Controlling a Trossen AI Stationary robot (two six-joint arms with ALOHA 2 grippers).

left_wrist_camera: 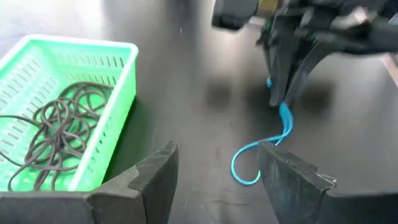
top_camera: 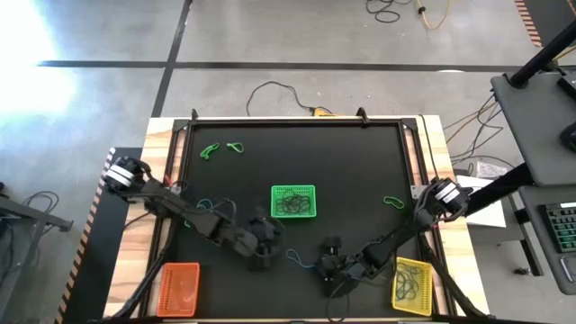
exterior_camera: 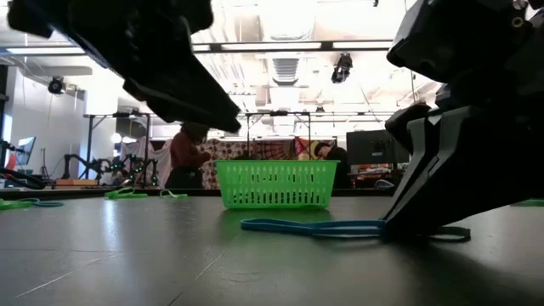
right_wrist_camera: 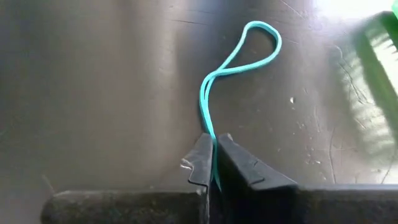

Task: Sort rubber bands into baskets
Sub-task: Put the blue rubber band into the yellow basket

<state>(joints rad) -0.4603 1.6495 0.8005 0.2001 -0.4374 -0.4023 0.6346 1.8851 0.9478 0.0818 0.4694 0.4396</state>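
A blue rubber band (right_wrist_camera: 239, 59) lies on the black mat near the table's front, also seen in the high view (top_camera: 301, 261) and low view (exterior_camera: 314, 226). My right gripper (right_wrist_camera: 213, 158) is shut on one end of it, low over the mat (top_camera: 331, 264). My left gripper (left_wrist_camera: 217, 177) is open and empty, raised just left of the band (top_camera: 261, 245). The green basket (top_camera: 293, 202) stands at mid-table with several bands inside. The orange basket (top_camera: 177, 288) is at the front left. The yellow basket (top_camera: 412, 286), at the front right, holds several bands. My right gripper pinches the band's right end (right_wrist_camera: 210, 138) between its two fingertips, the two strands pressed together. The fingers slant down from the table's right and lie along the band. The rest of the band, with its open loop (right_wrist_camera: 261, 37), lies slack on the mat.
Loose green bands lie at the far left (top_camera: 210, 151), (top_camera: 236, 147) and at the right (top_camera: 393, 202). A blue band lies under my left arm (top_camera: 203, 205). People and equipment show in the room beyond the table (exterior_camera: 183, 153).
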